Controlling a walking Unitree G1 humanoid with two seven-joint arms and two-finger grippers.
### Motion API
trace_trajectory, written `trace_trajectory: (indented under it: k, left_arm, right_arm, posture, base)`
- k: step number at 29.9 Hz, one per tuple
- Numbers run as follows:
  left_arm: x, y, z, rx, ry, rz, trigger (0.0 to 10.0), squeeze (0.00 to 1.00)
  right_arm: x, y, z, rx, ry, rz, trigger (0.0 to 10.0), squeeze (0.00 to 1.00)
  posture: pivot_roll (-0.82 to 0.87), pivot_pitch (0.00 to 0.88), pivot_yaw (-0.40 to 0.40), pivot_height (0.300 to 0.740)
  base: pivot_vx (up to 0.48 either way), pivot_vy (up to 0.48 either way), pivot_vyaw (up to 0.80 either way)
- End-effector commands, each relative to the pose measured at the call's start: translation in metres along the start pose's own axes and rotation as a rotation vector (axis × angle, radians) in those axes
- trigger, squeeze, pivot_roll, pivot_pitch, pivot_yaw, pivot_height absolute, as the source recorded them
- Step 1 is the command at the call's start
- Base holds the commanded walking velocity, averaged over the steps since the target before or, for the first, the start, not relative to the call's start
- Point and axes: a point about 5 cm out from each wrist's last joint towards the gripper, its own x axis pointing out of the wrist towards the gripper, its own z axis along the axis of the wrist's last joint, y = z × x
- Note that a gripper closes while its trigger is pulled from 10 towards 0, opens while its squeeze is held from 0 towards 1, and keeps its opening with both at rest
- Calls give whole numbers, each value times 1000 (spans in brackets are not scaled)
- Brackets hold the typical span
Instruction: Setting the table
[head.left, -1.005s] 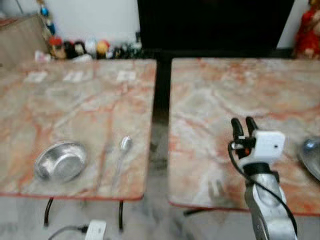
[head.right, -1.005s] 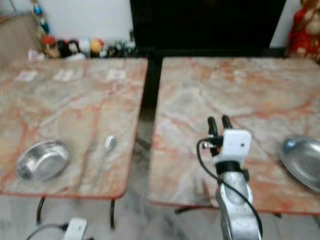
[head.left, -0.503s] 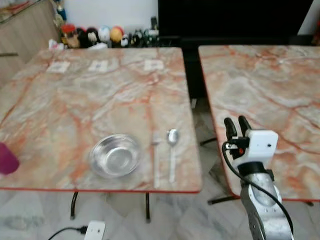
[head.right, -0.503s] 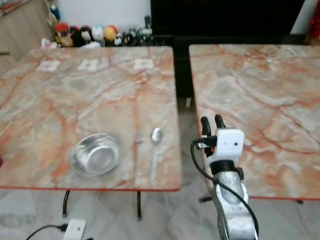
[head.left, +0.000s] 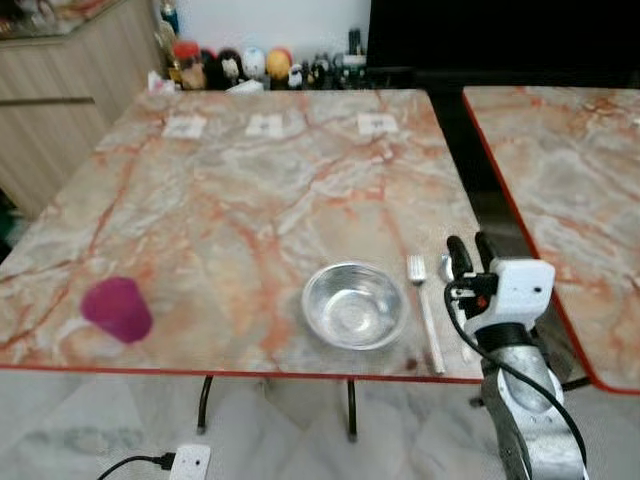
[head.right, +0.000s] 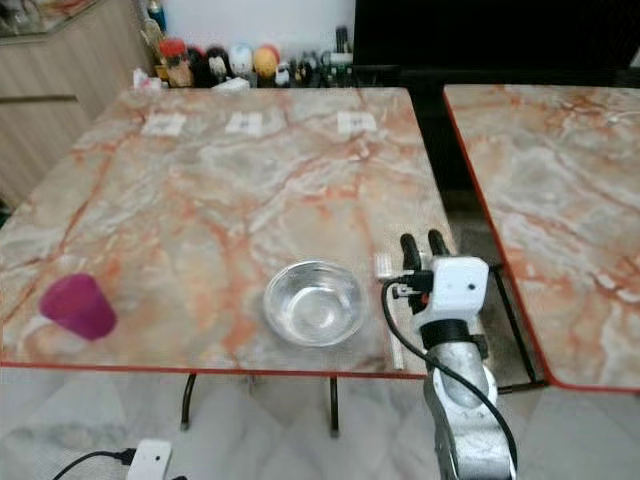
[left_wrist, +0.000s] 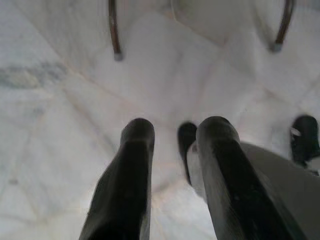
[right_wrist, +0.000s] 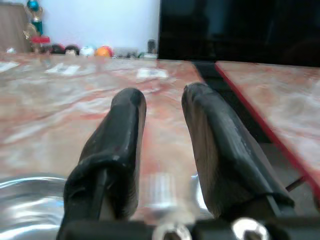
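Two black fingers of the right gripper (head.left: 470, 252) stand a little apart with nothing between them; these jaws are raised over the near right corner of the marble desk (head.left: 250, 190). Just beside them lie a fork (head.left: 424, 310) and a spoon (head.left: 446, 268), the spoon mostly hidden behind the gripper. Left of the fork sits a steel bowl (head.left: 355, 305), close to the desk's front edge. Well apart, near the left corner, stands a magenta cup (head.left: 116, 309). Three white paper labels (head.left: 266, 125) lie in a row at the far edge; their writing is too small to read. A second marble desk (head.left: 570, 190) stands to the right. The left gripper (left_wrist: 175, 175) hangs over the floor (left_wrist: 60, 125), its jaws slightly parted and holding nothing.
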Motion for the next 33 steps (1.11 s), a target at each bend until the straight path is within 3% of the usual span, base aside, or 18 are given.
trace_trajectory:
  k: [1, 11, 12, 13, 14, 20, 22, 26, 29, 33]
  left_arm:
    - [-4, 3, -11, -7, 30, 3, 10000, 0]
    - [-4, 4, -12, -2, 28, -6, 10000, 0]
    - [-5, 4, -13, -2, 27, -7, 10000, 0]
    - [-5, 4, -13, -2, 27, -7, 10000, 0]
    - [-5, 4, -13, -1, 26, -8, 10000, 0]
    - [-6, 6, -15, 3, 30, -9, 10000, 0]
    - [-6, 6, -17, 6, 33, -10, 10000, 0]
    - [-6, 5, -18, 11, 37, -14, 10000, 0]
    - [-6, 4, -17, 15, 37, -18, 10000, 0]
    - [-6, 4, -16, 18, 37, -18, 10000, 0]
  right_arm:
    - [0, -3, 4, 1, -10, -1, 10000, 0]
    - [-5, -9, -2, 37, 45, -41, 10000, 0]
    - [-9, -13, -4, 65, 63, -74, 10000, 839]
    - [-9, -13, -4, 65, 63, -74, 10000, 839]
    - [-12, -18, -6, 89, 82, -112, 10000, 1000]
    - [-25, -37, -10, 238, 159, -213, 10000, 1000]
    - [-24, -40, -7, 266, 181, -185, 10000, 0]
    - [-18, -43, -4, 343, 190, -144, 10000, 0]
    - [-13, -46, -10, 373, 300, -116, 10000, 0]
    - [-14, -45, -14, 409, 333, -97, 10000, 0]
  posture:
    - [-66, 113, 1, 740]
    - [-67, 125, 2, 740]
    - [-66, 126, 3, 740]
    - [-66, 126, 3, 740]
    - [-66, 126, 2, 740]
    - [-70, 125, 6, 740]
    - [-76, 121, 9, 740]
    - [-83, 115, 11, 740]
    - [-75, 103, 9, 740]
    - [-74, 89, 11, 740]
  base:
    - [0, 0, 0]
    - [0, 0, 0]
    - [0, 0, 0]
    - [0, 0, 0]
    - [0, 0, 0]
    - [0, 0, 0]
    - [0, 0, 0]
    - [0, 0, 0]
    - [0, 0, 0]
    - [0, 0, 0]
